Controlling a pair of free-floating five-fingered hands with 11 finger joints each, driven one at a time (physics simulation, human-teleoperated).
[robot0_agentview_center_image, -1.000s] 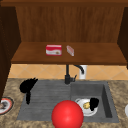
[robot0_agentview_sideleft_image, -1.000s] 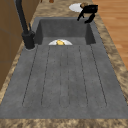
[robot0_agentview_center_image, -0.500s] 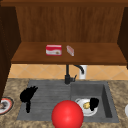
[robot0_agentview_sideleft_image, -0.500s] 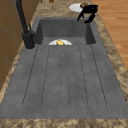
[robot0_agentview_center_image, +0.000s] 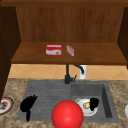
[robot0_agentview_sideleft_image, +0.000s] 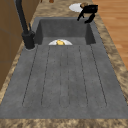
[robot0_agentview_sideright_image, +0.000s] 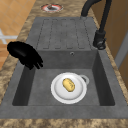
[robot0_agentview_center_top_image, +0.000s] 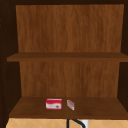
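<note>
The right hand (robot0_agentview_center_image: 94, 103) hangs over the sink (robot0_agentview_center_image: 107, 100), fingers loose and pointing down, at the basin's front wall, apart from the white plate (robot0_agentview_center_image: 81, 111) with a yellow potato (robot0_agentview_center_image: 86, 105). The left hand (robot0_agentview_center_image: 28, 103) floats spread over the drainboard.

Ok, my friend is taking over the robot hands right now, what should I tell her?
Left robot hand: open, holding nothing, over the left end of the draining board.
Right robot hand: open, holding nothing, at the front wall of the basin, apart from the white plate.
The white plate lies on the basin floor with a yellow food piece on it, both untouched.
A red ball shows in front of the sink in the front view only, and a red box is on the shelf.
</note>
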